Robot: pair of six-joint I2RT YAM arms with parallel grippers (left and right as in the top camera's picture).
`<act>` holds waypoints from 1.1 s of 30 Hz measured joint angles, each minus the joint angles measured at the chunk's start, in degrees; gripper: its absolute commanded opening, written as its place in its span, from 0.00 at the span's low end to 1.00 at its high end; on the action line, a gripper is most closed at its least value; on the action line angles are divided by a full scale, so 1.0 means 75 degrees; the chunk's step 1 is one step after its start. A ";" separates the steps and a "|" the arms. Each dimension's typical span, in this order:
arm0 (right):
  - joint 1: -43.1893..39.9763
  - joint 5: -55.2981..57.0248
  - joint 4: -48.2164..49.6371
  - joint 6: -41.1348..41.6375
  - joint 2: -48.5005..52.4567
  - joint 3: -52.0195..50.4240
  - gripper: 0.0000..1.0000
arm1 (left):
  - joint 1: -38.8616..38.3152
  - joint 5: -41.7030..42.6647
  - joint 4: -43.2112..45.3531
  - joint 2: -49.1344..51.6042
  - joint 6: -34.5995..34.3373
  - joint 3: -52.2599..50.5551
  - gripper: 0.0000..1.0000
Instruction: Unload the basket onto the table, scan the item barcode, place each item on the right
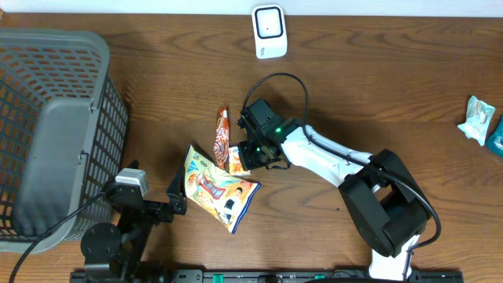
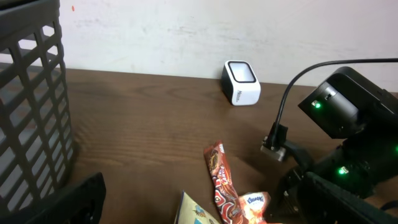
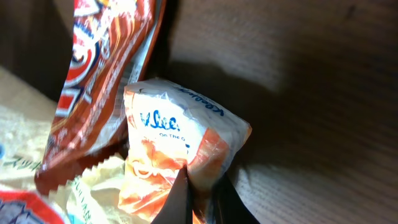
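Orange-white packet sits mid-counter, right tool clamped on its edge, left tool spread empty, farther off. Left wrist view: scanner stands beyond, toward the far edge. Right wrist view: fingers together on the packet's crimp.

Open table is left toward the scanner, while the orange sachet seems hemmed by neighbouring packets and the right arm.
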 measured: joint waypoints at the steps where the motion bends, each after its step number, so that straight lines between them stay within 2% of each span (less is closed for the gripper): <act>1: -0.0052 -0.0146 -0.0012 -0.0079 0.0000 -0.0015 0.01 | 0.0000 0.0000 0.0000 0.0000 0.0000 0.0000 0.98; 6: -0.0793 -0.1370 -0.0510 -0.0845 0.0006 -0.0087 0.01 | 0.0000 0.0000 0.0000 0.0000 0.0000 0.0000 0.98; 14: -0.2521 -0.1498 -0.1212 -0.2122 -0.0003 -0.0108 0.05 | 0.0000 0.0000 0.0000 0.0000 0.0000 0.0000 0.98; 15: -0.2626 -0.1492 -0.1265 -0.2328 -0.0020 -0.0108 0.09 | 0.0000 0.0000 0.0000 0.0000 0.0000 0.0000 0.98; 17: -0.2769 -0.1460 -0.1411 -0.2757 -0.0114 -0.0108 0.26 | 0.0000 0.0000 0.0000 0.0000 0.0000 0.0000 0.98; 18: -0.2812 -0.1434 -0.1498 -0.3034 -0.0221 -0.0105 0.47 | 0.0000 0.0000 0.0000 0.0000 0.0000 0.0000 0.98; 20: -0.2818 -0.1384 -0.1591 -0.3378 -0.0460 -0.0082 0.56 | 0.0000 0.0000 0.0000 0.0000 0.0000 0.0000 0.98; 21: -0.2818 -0.1343 -0.1609 -0.3494 -0.0606 -0.0058 0.57 | -0.0003 0.0000 0.0000 0.0000 0.0000 0.0000 0.98; 22: -0.2812 -0.1309 -0.1597 -0.3593 -0.0761 -0.0029 0.54 | 0.0000 0.0000 0.0000 0.0000 0.0000 0.0000 0.98; 23: -0.2774 -0.1230 -0.1530 -0.3681 -0.1026 0.0006 0.39 | 0.0000 0.0000 0.0003 0.0000 0.0000 0.0000 0.98; 24: -0.2774 -0.1209 -0.1489 -0.3710 -0.1137 0.0020 0.30 | 0.0000 0.0000 0.0000 0.0000 0.0000 0.0000 0.98; 25: -0.2745 -0.1110 -0.1326 -0.3657 -0.1338 0.0041 0.08 | -0.0003 0.0000 0.0000 0.0000 0.0000 0.0000 0.98; 26: -0.2725 -0.1005 -0.1218 -0.3576 -0.1472 0.0073 0.01 | 0.0000 0.0000 0.0003 0.0000 0.0000 0.0000 0.98; 33: -0.2521 0.0536 -0.0574 -0.2515 -0.1475 0.0154 0.01 | 0.0000 0.0000 0.0000 0.0000 0.0000 0.0000 0.98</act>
